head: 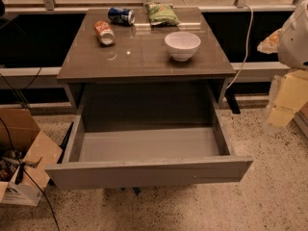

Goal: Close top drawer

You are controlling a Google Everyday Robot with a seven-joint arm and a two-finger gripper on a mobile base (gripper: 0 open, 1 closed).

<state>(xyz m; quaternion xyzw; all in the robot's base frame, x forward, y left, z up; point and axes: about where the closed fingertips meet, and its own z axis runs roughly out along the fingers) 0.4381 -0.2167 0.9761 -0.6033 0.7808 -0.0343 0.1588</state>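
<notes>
The top drawer point(149, 171) is a wide grey drawer with a plain flat front. It stands pulled far out of the cabinet toward the camera. Its grey inside point(147, 143) holds nothing that I can see. The two lower fronts are hidden beneath it. My gripper point(284, 102) shows as cream-coloured parts under a white arm joint point(296, 37) at the right edge. It hangs above the floor, to the right of the drawer's right side wall and apart from it. It holds nothing that I can see.
The cabinet's glossy top point(144, 57) carries a white bowl point(182, 44), a red can on its side point(104, 32), a blue can point(121, 16) and a green bag point(162, 13). An open cardboard box point(24, 162) with cables stands at the left. A white cable point(248, 42) hangs at the right.
</notes>
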